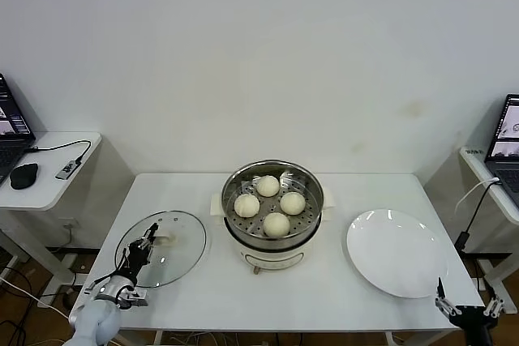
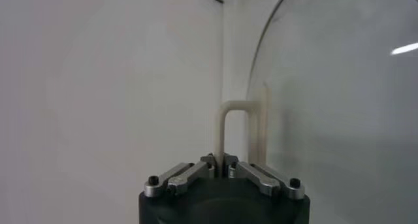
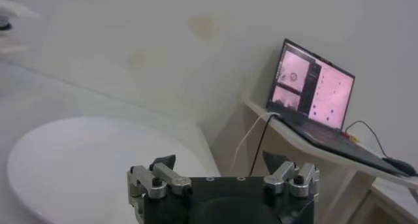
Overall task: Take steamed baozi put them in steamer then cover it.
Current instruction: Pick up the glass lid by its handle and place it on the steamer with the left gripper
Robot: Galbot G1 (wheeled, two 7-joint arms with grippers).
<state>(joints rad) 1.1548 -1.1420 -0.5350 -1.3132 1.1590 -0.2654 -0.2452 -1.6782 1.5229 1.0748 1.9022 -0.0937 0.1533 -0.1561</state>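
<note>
Several steamed baozi (image 1: 276, 224) sit on the perforated tray inside the steamer (image 1: 273, 242) at the table's middle. The cover (image 1: 182, 247), a clear glass lid with a cream handle (image 2: 236, 123), lies flat on the table to the steamer's left. My left gripper (image 1: 151, 241) is over the lid's near side, shut on the cover's handle; in the left wrist view the jaws pinch one leg of the handle (image 2: 221, 161). My right gripper (image 1: 469, 307) hangs open at the table's front right corner, holding nothing (image 3: 219, 161).
A flat white plate (image 1: 397, 252) lies right of the steamer. Side desks with laptops (image 1: 506, 148) stand at both sides; the left one also holds a mouse (image 1: 23, 174). A wall is close behind the table.
</note>
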